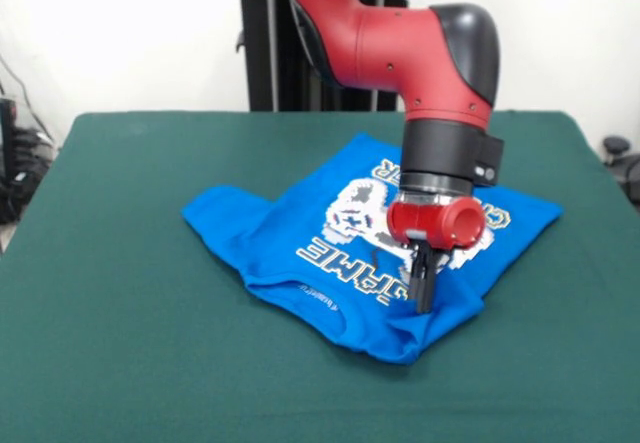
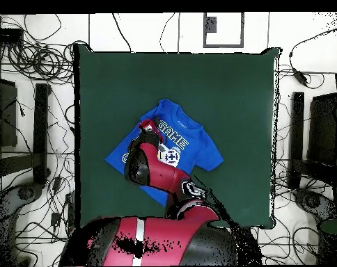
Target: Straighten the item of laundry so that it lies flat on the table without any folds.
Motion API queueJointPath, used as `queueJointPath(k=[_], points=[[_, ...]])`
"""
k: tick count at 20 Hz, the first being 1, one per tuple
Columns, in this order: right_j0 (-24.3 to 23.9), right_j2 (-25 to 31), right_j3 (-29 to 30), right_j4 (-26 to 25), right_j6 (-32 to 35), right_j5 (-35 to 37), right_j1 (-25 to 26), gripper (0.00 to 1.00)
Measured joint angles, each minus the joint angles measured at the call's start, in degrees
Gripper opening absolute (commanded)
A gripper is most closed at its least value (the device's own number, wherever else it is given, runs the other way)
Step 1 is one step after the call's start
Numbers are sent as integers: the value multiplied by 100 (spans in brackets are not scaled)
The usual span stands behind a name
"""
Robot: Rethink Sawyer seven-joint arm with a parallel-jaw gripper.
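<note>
The table (image 1: 110, 263) carries the T-shirt (image 1: 290, 233), print side up and lying crooked near the table's middle, with rumpled folds along its collar edge. My arm (image 1: 400, 33) reaches down over the shirt. My claw (image 1: 423, 288) stands on the cloth beside the collar, fingers pressed together, seemingly pinching shirt fabric.

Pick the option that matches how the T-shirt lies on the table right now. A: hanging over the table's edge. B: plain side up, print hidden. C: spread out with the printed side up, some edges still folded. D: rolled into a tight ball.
C: the T-shirt lies on the green table with its white lettering and controller print facing up, while its near hem and one sleeve are still bunched; the gripper reaches down onto it.
</note>
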Motion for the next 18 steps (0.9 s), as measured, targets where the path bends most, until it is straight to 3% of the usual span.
queueJointPath(k=[18], points=[[42,-2,-48,146,0,126,-16,0]])
